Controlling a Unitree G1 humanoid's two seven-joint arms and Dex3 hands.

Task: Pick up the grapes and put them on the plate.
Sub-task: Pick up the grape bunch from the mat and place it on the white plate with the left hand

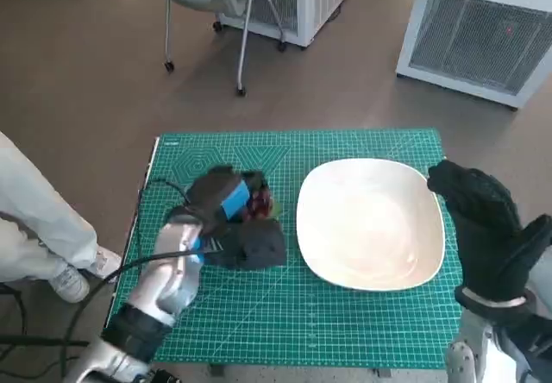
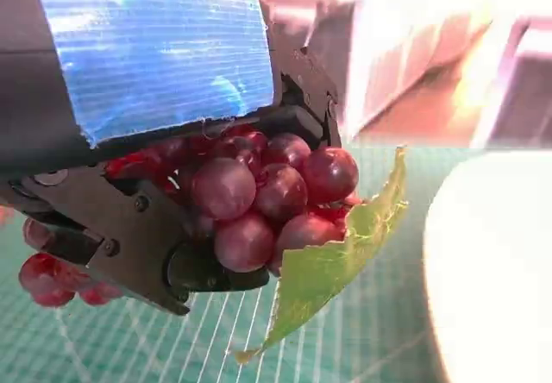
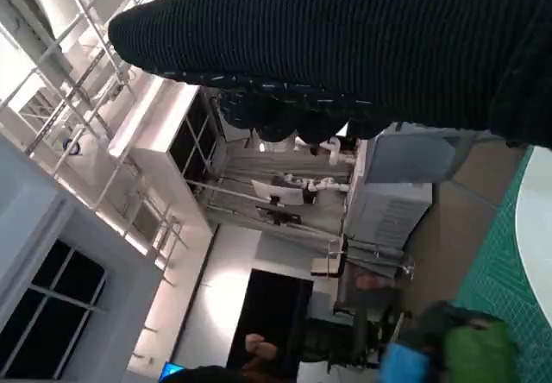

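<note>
My left hand (image 1: pixel 228 215) holds a bunch of red grapes (image 1: pixel 261 203) over the green mat, just left of the white plate (image 1: pixel 371 223). In the left wrist view the grapes (image 2: pixel 259 193) sit between the black fingers (image 2: pixel 129 236), with a green leaf (image 2: pixel 336 262) hanging from the bunch; a few more grapes show below the hand. The plate (image 2: pixel 496 271) lies close beside them. My right hand (image 1: pixel 487 228), in the black glove, hovers at the plate's right edge with nothing in it; its fingers look loosely extended. The right wrist view shows the glove (image 3: pixel 345 47), the room behind it and the edges of the mat and plate.
The green cutting mat (image 1: pixel 345 314) covers the small table. A person's pale trouser leg and shoe (image 1: pixel 52 236) stand at the left. A chair (image 1: pixel 216 3) and white units (image 1: pixel 483 29) stand on the floor behind the table.
</note>
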